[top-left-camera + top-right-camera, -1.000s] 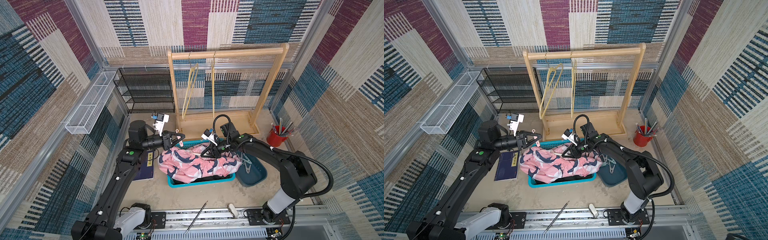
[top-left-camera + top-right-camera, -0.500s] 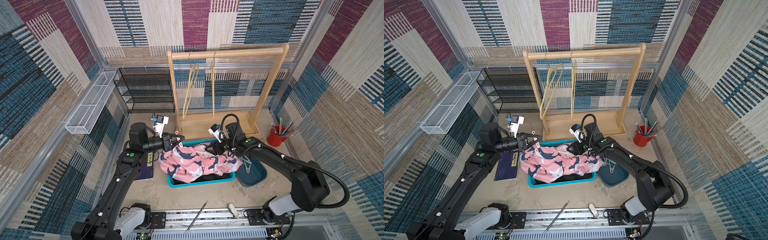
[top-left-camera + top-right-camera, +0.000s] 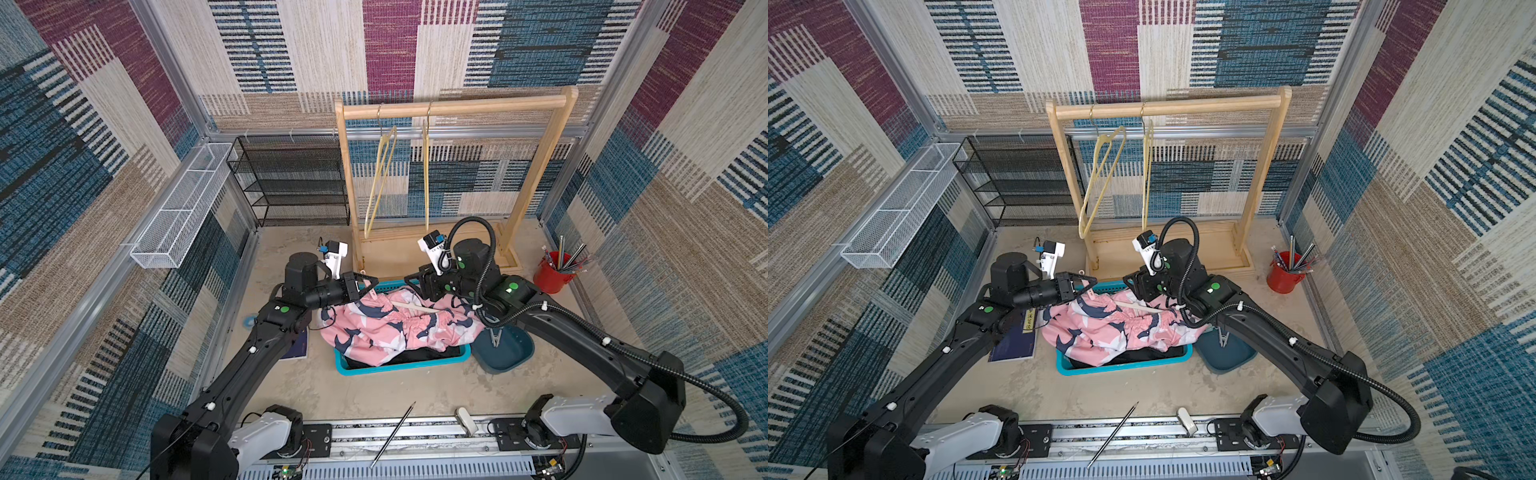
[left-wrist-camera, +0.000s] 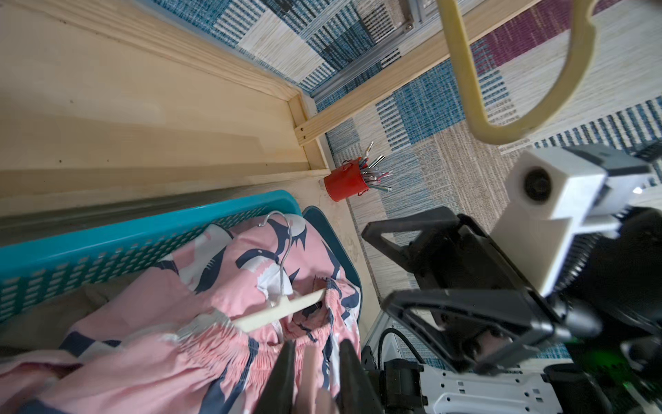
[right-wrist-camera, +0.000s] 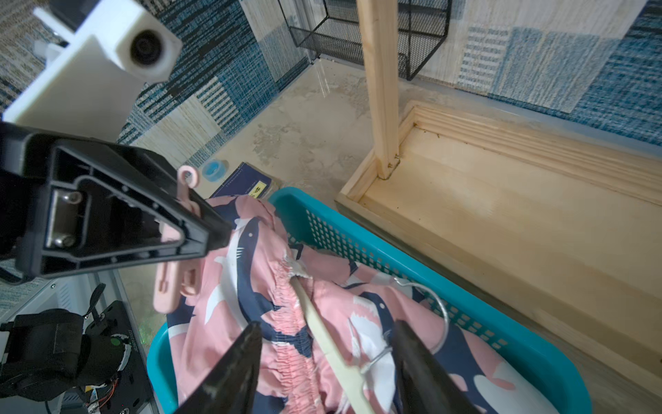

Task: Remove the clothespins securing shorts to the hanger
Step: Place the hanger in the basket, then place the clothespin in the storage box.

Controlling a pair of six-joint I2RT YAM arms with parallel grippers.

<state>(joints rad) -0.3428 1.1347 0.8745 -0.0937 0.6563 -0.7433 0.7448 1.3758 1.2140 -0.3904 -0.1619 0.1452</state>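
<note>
at far left a white wire tray [image 3: 178,208] is fixed to the wall, and beside it a black mesh shelf [image 3: 291,183] is stood against the back wall. a dark notebook [image 3: 297,349] is laid flat on the floor, left of the teal basket [image 3: 399,367]. the left gripper [image 3: 374,286] is held level over the basket's left rim, its jaws narrowed onto a pink clothespin [image 5: 167,286], which is clamped near its middle just beside the edge of the pink shorts [image 3: 390,332]; whether cloth is touched by it cannot be told. these shorts are heaped in the basket and spilled over its front left corner, with black fabric [image 3: 411,355] shown beneath them. a cream hanger [image 3: 415,308] is laid across the gathered waistband. behind the basket a wooden rack [image 3: 453,109] is stood, with two yellow hangers [image 3: 380,178] hung on its bar. the right gripper [image 5: 327,324] is held over the shorts with its jaws spread wide, one on each side of the hanger's bar; nothing is gripped. just right of the basket a dark blue bowl [image 3: 515,357] is set, with clothespins [image 3: 494,337] lying in it, their number not to be made out. a red cup [image 3: 548,278] of pens is stood at far right by the wall.
</note>
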